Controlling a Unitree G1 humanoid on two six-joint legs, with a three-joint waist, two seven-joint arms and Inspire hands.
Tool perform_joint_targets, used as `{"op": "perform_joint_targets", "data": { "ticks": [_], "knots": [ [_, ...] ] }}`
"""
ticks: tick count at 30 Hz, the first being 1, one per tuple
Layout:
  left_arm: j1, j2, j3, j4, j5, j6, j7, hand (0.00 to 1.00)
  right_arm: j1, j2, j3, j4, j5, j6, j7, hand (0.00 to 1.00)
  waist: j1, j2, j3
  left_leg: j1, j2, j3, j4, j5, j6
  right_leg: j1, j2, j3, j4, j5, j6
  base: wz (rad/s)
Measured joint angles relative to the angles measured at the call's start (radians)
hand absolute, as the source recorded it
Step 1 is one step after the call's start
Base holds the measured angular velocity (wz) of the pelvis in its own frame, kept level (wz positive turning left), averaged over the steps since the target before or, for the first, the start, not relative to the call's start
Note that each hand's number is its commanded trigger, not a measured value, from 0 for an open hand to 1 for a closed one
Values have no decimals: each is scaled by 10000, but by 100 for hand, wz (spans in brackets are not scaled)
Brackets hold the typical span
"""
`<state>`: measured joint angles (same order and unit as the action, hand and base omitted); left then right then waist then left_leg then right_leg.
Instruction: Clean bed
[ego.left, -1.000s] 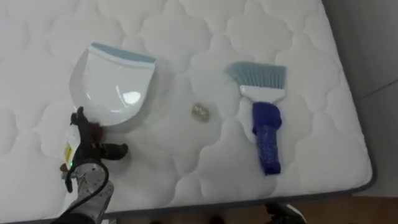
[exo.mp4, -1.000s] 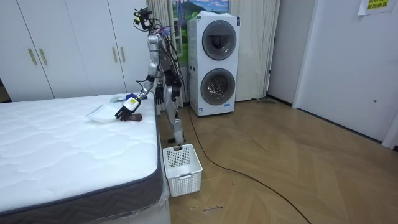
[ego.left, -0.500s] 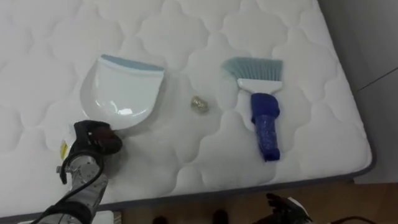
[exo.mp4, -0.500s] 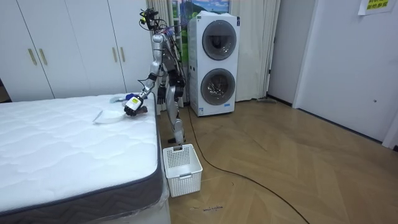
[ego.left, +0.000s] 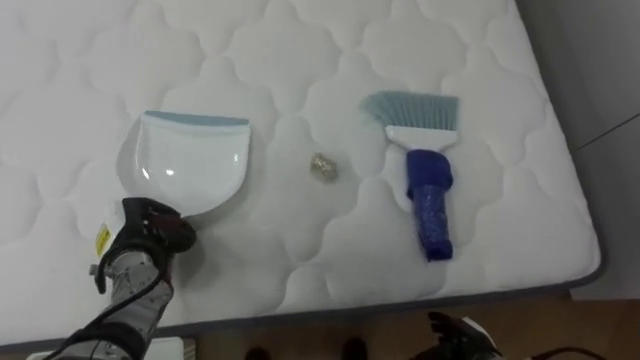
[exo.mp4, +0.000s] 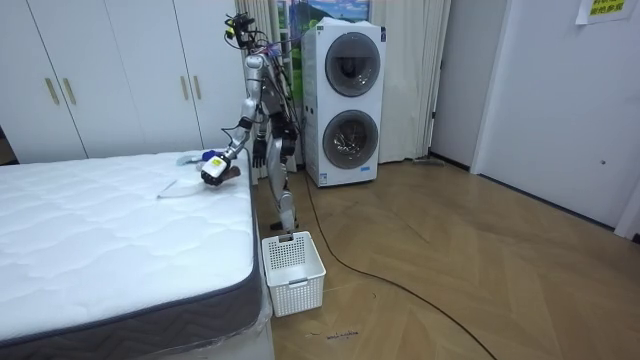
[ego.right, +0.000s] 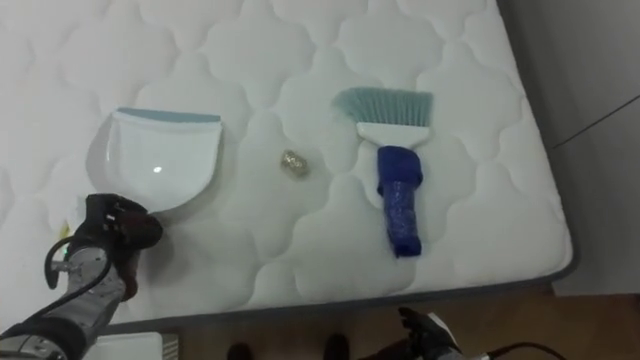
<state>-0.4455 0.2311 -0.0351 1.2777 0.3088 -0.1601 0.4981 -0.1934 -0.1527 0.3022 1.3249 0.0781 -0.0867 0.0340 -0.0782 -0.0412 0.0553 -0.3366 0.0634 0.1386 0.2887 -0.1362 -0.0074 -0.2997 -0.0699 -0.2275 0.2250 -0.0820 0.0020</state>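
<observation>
You had the bed (ego.left: 330, 60) nearly bare, but by my reading nothing was swept yet. The white dustpan (ego.left: 190, 170) sat on the quilting to the left, and your left hand (ego.left: 150, 228) was curled round its handle. The blue-handled brush (ego.left: 425, 180) lay untouched, well to the right. Your right hand (exo.mp4: 258, 152) hung at the robot's side, and it was open. The small crumpled scrap (ego.left: 321, 168) lay between pan and brush, waiting to be swept in.

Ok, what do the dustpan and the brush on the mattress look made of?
Dustpan: glossy white hard plastic, judging by its highlights, with a pale blue lip, perhaps rubber.
Brush: pale teal bristles, fine and probably synthetic; blue handle looks matte and rough, plastic or wrapped, hard to tell.
</observation>
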Motion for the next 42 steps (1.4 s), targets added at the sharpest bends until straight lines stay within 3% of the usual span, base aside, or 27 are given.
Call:
{"op": "perform_joint_targets", "data": {
  "ticks": [5, 10, 17, 19, 22, 25, 37, 38, 39, 42],
  "knots": [
    [-3, 155, -292, -3, 92, 100, 342, 100, -17, -43, 93, 31, 864, 23, -116, 0, -11, 88, 4, -98, 12, 1, 60, -32, 44, -146, -67, -214, 191, -12, -19, 1],
    [28, 264, -329, -10, 1646, 108, 1025, 100, -4, -103, -564, 84, 2520, 49, -321, 0, -4, 247, 17, -502, -56, 19, 340, -27, 93, -705, -253, -189, 825, -181, -41, 0],
    [66, 377, -892, -174, 3087, 61, 1942, 100, -377, -379, -1509, 331, 4667, -23, -317, 0, -21, 440, 45, -719, -77, 59, 568, -46, 136, -975, -353, -173, 1190, -321, -53, 0],
    [78, 632, -1173, -617, 3240, 59, 2181, 100, -626, -533, -2048, 326, 5392, -28, -434, 0, -37, 521, 40, -1015, -80, 67, 789, -72, 164, -1328, -370, -54, 1488, -411, -51, 0],
    [62, 996, -1700, -1076, 3470, -13, 2608, 100, -1027, -824, -2172, 283, 6262, -97, -764, 0, -36, 573, 34, -1292, -90, 164, 932, -74, 172, -1743, -435, 53, 1812, -463, -73, -7],
    [64, 1120, -2073, -1089, 3528, -117, 2906, 100, -1261, -1029, -2381, 233, 7215, -268, -1025, 0, -78, 616, 52, -1313, -97, 227, 1024, -80, 180, -1802, -497, 64, 1972, -533, -90, -3],
    [64, 1471, -3044, -923, 3318, -582, 3718, 100, -1593, -1267, -2946, -822, 10717, -687, -2315, 0, -258, 605, 85, -1838, -93, 545, 1207, -105, 222, -2609, -580, 376, 2457, -625, -107, -5],
    [60, 1522, -3044, -925, 3322, -609, 3727, 100, -1608, -1269, -3022, -929, 10833, -687, -2416, 0, -285, 587, 92, -1893, -97, 556, 1214, -104, 223, -2678, -599, 397, 2489, -627, -109, 0],
    [46, 1674, -3045, -958, 3319, -657, 3779, 100, -1676, -1271, -3291, -1190, 11010, -686, -2654, 0, -301, 470, 158, -1970, -119, 667, 1269, -103, 225, -2871, -659, 497, 2675, -678, -116, -10],
    [47, 1835, -3153, -1098, 3312, -677, 4060, 100, -1789, -1471, -3475, -1888, 11166, -897, -3410, 0, -436, 408, 175, -2286, -120, 893, 1608, -154, 306, -3208, -694, 637, 2986, -789, -61, -1]
  ]
}}
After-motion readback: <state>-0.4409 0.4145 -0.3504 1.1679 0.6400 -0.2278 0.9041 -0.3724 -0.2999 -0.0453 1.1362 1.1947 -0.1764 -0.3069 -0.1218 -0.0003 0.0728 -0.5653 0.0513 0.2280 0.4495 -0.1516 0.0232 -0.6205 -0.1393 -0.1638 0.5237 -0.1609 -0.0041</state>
